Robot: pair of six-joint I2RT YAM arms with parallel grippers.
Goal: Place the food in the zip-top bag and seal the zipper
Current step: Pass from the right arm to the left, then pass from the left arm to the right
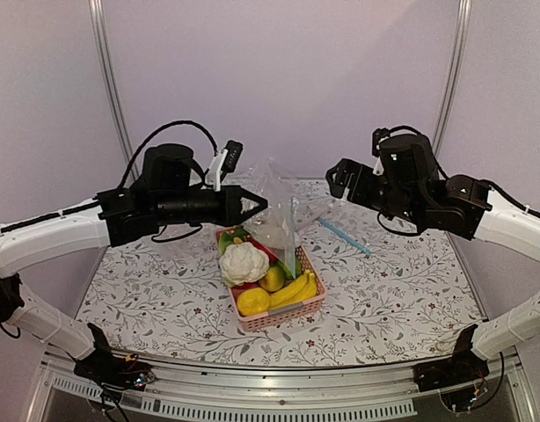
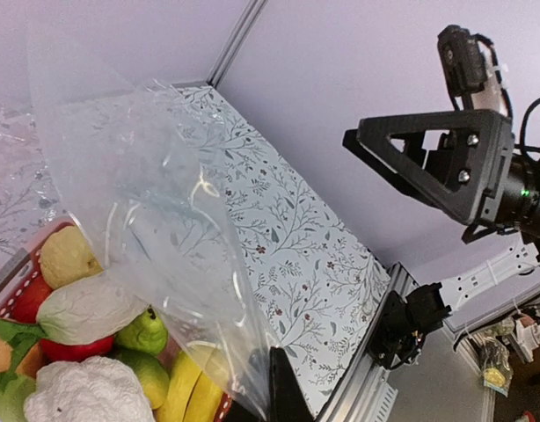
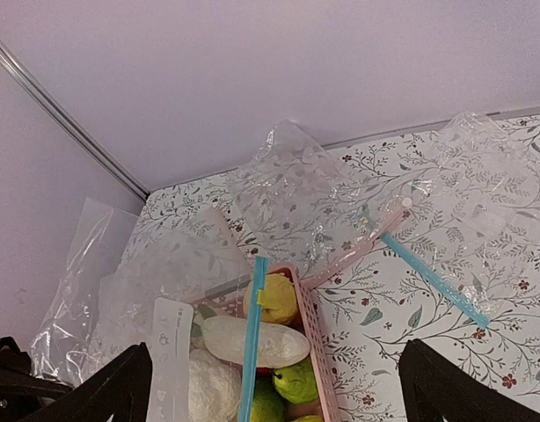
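Zip-top bag, seemingly hanging over floral table, lilac walls

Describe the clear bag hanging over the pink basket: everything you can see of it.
The bag is thin, transparent, crinkled plastic. A light-blue zipper strip runs nearly upright down its right edge. It hangs in the air over the pink basket, its lower part reaching down to the toy food. The left tool, shut, pinches its left side. Whether its mouth is sealed cannot be told.
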